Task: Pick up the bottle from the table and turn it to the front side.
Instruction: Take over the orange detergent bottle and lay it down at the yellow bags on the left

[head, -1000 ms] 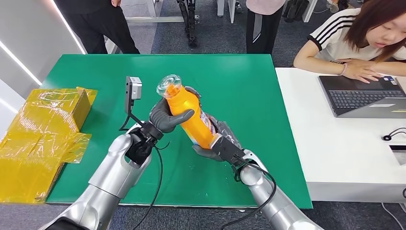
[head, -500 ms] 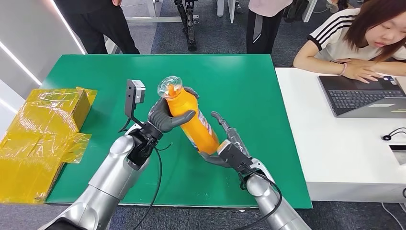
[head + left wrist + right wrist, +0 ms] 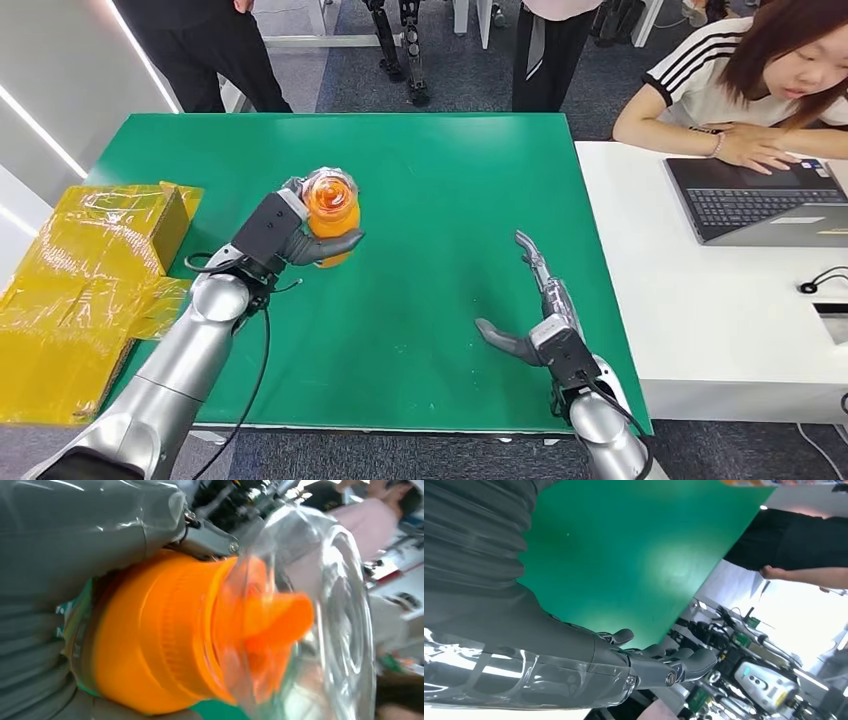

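An orange bottle (image 3: 331,215) with a clear cap stands upright over the green table (image 3: 450,180), left of the middle. My left hand (image 3: 285,235) grips it around the body, thumb across the front. The left wrist view looks along the bottle's orange neck (image 3: 165,640) to the clear cap (image 3: 320,615). My right hand (image 3: 535,310) is open near the table's front right, fingers stretched forward and thumb out to the side, holding nothing. In the right wrist view the right hand (image 3: 644,660) hovers over the green surface.
A yellow wrapped box (image 3: 90,270) lies on the table's left edge. A white desk (image 3: 720,300) with a laptop (image 3: 770,200) adjoins on the right, where a person (image 3: 770,70) sits. Other people stand beyond the far edge.
My right hand has let go of the bottle and drawn back to the front right. My left hand has carried the bottle left and turned it upright.
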Robot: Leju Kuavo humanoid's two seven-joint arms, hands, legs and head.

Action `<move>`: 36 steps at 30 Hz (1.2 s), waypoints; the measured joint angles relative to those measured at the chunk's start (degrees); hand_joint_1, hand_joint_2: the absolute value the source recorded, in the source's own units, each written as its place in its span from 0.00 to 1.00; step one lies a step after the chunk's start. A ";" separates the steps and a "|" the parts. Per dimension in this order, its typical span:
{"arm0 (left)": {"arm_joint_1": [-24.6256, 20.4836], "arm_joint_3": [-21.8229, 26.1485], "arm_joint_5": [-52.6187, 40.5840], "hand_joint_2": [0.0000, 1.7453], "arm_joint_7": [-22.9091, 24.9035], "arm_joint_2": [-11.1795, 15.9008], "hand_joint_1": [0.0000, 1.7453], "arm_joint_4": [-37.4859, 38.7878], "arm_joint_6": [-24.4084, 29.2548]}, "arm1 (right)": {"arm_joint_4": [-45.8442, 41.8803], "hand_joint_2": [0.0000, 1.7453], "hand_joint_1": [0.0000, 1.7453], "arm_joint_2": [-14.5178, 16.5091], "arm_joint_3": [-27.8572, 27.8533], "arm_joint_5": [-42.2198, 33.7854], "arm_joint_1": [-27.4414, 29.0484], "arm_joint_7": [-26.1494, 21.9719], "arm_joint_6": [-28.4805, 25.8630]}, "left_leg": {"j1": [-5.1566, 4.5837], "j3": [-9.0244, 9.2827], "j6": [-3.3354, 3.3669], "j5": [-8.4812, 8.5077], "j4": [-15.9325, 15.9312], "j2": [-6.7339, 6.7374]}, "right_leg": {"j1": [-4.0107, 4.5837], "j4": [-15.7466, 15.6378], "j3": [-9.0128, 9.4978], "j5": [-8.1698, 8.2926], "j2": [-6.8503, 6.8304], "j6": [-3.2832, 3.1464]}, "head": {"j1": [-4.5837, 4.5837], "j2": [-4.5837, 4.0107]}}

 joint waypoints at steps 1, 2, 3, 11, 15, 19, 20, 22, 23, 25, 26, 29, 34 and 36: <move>-0.51 -0.17 -3.28 1.00 0.04 0.90 1.00 -0.21 1.98 | -1.15 1.00 0.00 -0.48 -0.25 -0.25 0.67 -0.09 -0.28 | 0.00 0.00 0.00 0.00 0.00 0.01 | 0.00 0.00 0.00 0.00 0.00 0.00 | 0.01 0.00; -1.21 -0.39 -6.77 1.00 0.11 2.10 1.00 -0.47 4.10 | -2.40 1.00 0.00 -1.01 -0.51 -0.55 1.45 -0.20 -0.59 | 0.01 0.01 -0.01 0.00 0.00 0.04 | 0.00 0.01 0.00 0.01 0.03 -0.01 | 0.01 0.00; -2.03 -0.62 -9.64 1.00 0.18 3.39 1.00 -0.77 5.89 | -3.66 1.00 0.00 -1.56 -0.79 -0.84 2.30 -0.31 -0.90 | 0.01 0.02 -0.01 0.00 0.00 0.08 | 0.01 0.01 0.00 0.01 0.06 -0.01 | 0.01 0.00; -5.42 -1.95 -21.05 1.00 2.48 11.47 1.00 -3.22 11.71 | -9.64 1.00 0.00 -3.83 -2.10 -1.28 6.06 -1.10 -2.09 | 0.01 0.04 -0.03 -0.01 -0.03 0.27 | 0.01 0.04 -0.02 0.02 0.24 -0.04 | 0.01 0.00; -6.51 -2.73 -33.67 1.00 5.71 17.88 1.00 -5.14 15.42 | -12.89 1.00 0.00 -3.86 -3.04 -0.81 8.03 -1.68 -3.38 | 0.02 0.05 -0.05 -0.02 -0.04 0.41 | 0.01 0.05 -0.10 0.02 0.39 -0.06 | -0.01 0.00; -6.37 -4.01 -47.00 1.00 10.08 23.57 1.00 -6.23 15.11 | -16.37 1.00 0.00 -3.86 -4.69 0.11 10.26 -2.10 -3.66 | 0.02 0.05 -0.05 -0.02 -0.09 0.37 | 0.02 0.05 -0.10 -0.01 0.34 -0.07 | -0.01 0.00; -6.07 -4.32 -49.08 1.00 11.04 24.66 1.00 -6.41 14.68 | -17.05 1.00 0.00 -3.86 -5.06 0.30 10.86 -2.17 -3.62 | 0.02 0.04 -0.06 -0.02 -0.10 0.38 | 0.02 0.05 -0.10 -0.01 0.34 -0.07 | 0.00 0.00; -5.17 -5.10 -53.14 1.00 13.23 26.95 1.00 -6.92 13.78 | -18.31 1.00 0.00 -3.86 -5.79 0.72 12.05 -2.36 -3.56 | 0.02 0.04 -0.06 -0.03 -0.10 0.39 | 0.01 0.05 -0.10 -0.01 0.36 -0.07 | 0.00 0.00; -4.47 -5.49 -55.14 1.00 14.38 28.21 1.00 -7.31 13.43 | -18.94 1.00 0.00 -3.86 -6.16 0.97 12.69 -2.48 -3.55 | 0.01 0.04 -0.08 -0.04 -0.11 0.41 | 0.01 0.05 -0.10 -0.01 0.38 -0.07 | -0.01 0.00; -2.84 -6.02 -57.63 1.00 16.04 30.53 1.00 -7.97 13.08 | -20.12 1.00 0.00 -3.86 -6.92 1.28 14.03 -2.72 -3.55 | 0.01 0.05 -0.10 -0.06 -0.11 0.42 | 0.01 0.04 -0.12 -0.02 0.40 -0.08 | -0.01 0.00; -2.10 -6.16 -58.22 1.00 16.56 31.48 1.00 -8.17 12.65 | -20.68 1.00 0.00 -3.86 -7.33 1.33 14.66 -2.83 -3.57 | 0.01 0.05 -0.10 -0.06 -0.11 0.41 | 0.01 0.04 -0.13 -0.03 0.38 -0.07 | -0.01 0.00; -0.27 -6.41 -59.56 1.00 17.52 33.39 1.00 -8.32 9.18 | -22.41 1.00 0.00 -3.85 -8.58 1.34 16.41 -3.24 -3.57 | 0.01 0.02 -0.10 -0.06 -0.11 0.34 | 0.01 0.03 -0.10 -0.05 0.30 -0.06 | 0.01 0.00; 4.44 -6.47 -58.89 1.00 17.90 36.40 1.00 -8.26 2.41 | -25.54 1.00 0.00 -3.70 -10.16 2.17 20.34 -4.07 -2.76 | 0.01 0.03 -0.13 -0.10 -0.12 0.41 | 0.00 0.03 -0.11 -0.06 0.37 -0.07 | -0.01 0.00; 6.67 -6.44 -57.96 1.00 18.45 37.38 1.00 -8.09 -0.65 | -26.45 1.00 0.00 -3.36 -10.46 2.99 21.45 -4.21 -2.48 | 0.01 0.03 -0.15 -0.11 -0.12 0.41 | 0.00 0.03 -0.12 -0.08 0.37 -0.09 | -0.01 0.00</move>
